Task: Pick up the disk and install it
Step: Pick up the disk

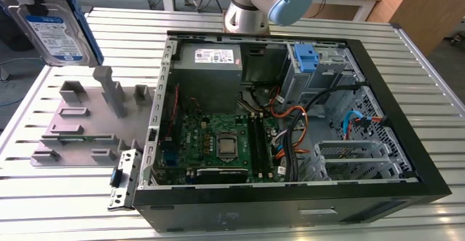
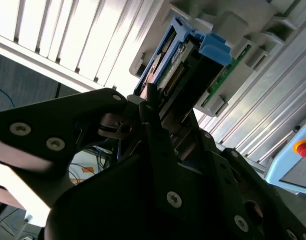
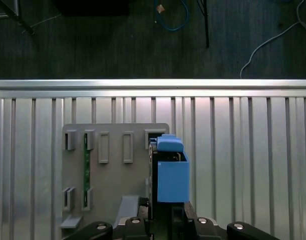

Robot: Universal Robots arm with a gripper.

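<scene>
Silver disk [image 1: 51,26], white-and-blue label showing, blue carrier frame round its edges, hangs clamped between the closed gripper [image 2: 170,117] fingers above a grey fixture plate [image 1: 102,124] on the worktop [image 1: 58,197].

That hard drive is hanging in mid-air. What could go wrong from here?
1. The fingers hold the disk above the grey fixture; a slip could drop it onto the upright posts.
2. Loose cables crowd the open computer case beside the drive cage, so the disk might snag them.
</scene>
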